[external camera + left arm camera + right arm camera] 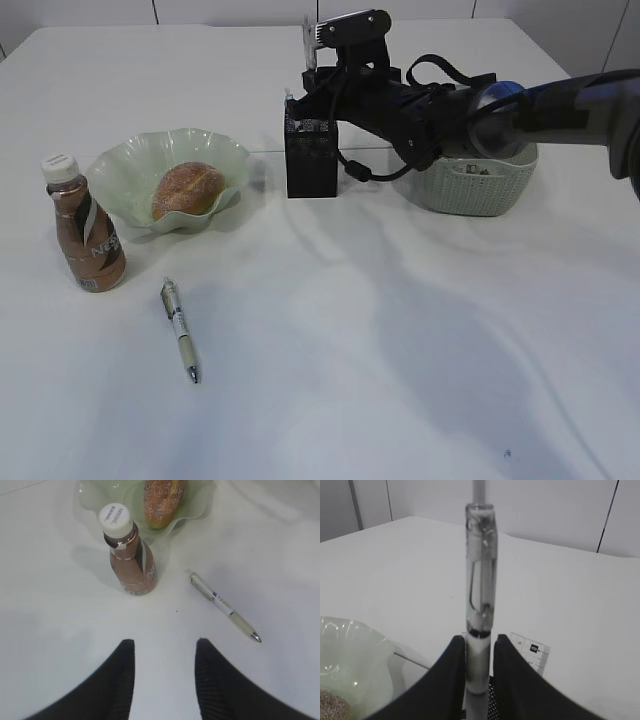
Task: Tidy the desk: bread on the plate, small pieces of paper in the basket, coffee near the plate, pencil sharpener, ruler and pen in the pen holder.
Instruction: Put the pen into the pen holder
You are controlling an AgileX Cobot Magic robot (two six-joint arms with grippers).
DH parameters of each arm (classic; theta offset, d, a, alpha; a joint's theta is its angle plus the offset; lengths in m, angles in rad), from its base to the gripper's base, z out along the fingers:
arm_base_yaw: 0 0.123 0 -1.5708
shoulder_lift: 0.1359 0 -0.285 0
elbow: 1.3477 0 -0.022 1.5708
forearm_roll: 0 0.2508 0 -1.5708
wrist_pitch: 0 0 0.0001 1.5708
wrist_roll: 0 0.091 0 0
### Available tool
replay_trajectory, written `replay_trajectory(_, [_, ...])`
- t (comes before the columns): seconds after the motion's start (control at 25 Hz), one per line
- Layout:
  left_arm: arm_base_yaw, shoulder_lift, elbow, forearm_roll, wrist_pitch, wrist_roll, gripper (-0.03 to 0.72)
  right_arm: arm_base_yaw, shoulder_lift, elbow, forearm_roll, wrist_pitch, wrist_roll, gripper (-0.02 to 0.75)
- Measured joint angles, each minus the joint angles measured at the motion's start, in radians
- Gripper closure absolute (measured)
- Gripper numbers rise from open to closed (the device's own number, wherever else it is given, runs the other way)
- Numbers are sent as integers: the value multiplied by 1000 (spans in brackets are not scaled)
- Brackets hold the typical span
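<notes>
Pen (481, 605) clamped upright in right hand (479, 667) directly above pen holder (310, 160); drop-in step judged underway. Release needed next, straight down into holder. Second pen (181, 329) lies on counter (400, 350), well left of holder; left hand (164, 672) apart, empty above it.

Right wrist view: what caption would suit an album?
Right gripper holds a clear pen upright over the pen holder.
</notes>
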Motion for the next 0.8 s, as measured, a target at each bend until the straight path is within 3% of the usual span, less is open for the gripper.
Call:
replay_trajectory(0.24, [0,0,0,0,0,0,412,0,0,0,0,30,-1,459])
replay_trajectory(0.52, [0,0,0,-2,0,-15,412,0,0,-1,0,47,-1,444])
replay_trajectory(0.8, [0,0,0,2,-3,-33,412,0,-72,-50,4,328,47,444])
